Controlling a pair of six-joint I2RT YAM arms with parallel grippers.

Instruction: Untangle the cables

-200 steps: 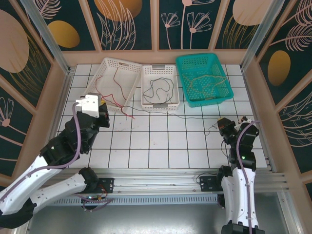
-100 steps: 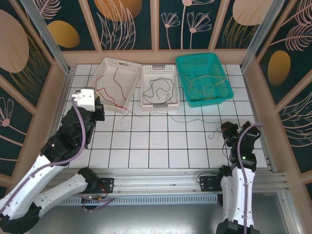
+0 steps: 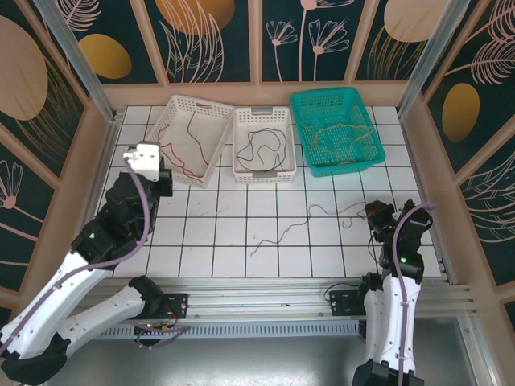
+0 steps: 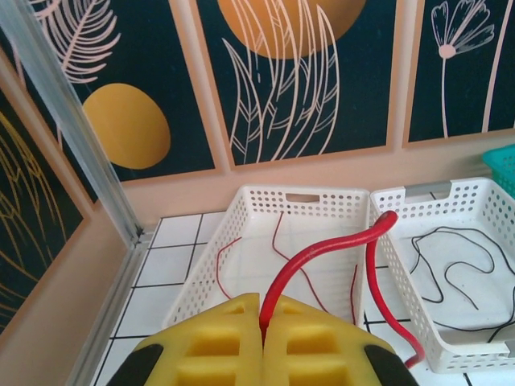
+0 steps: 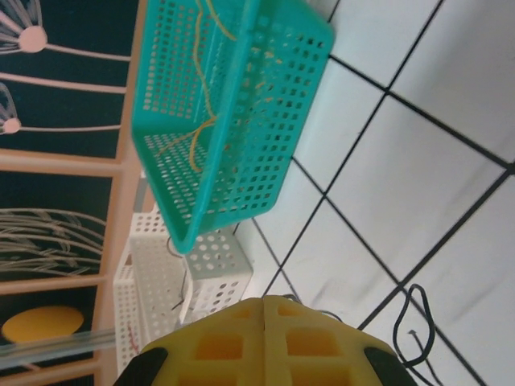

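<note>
Three baskets point(image 3: 342, 167) and two black cables point(image 3: 283, 235) are counted on the tiled tabletop point(image 3: 241, 217), walled by floral panels point(image 3: 217, 40). The left pincer point(image 4: 262, 322) is clenched on a red cable point(image 4: 322, 256); the right pincer point(image 5: 264, 322) is clenched.

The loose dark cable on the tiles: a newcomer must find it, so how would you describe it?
Look at the white tiled table in front of the teal basket. A thin dark cable snakes across the bare tiles toward the right gripper. The red cable, black cable and yellow cable lie in baskets; this one lies in none.
</note>
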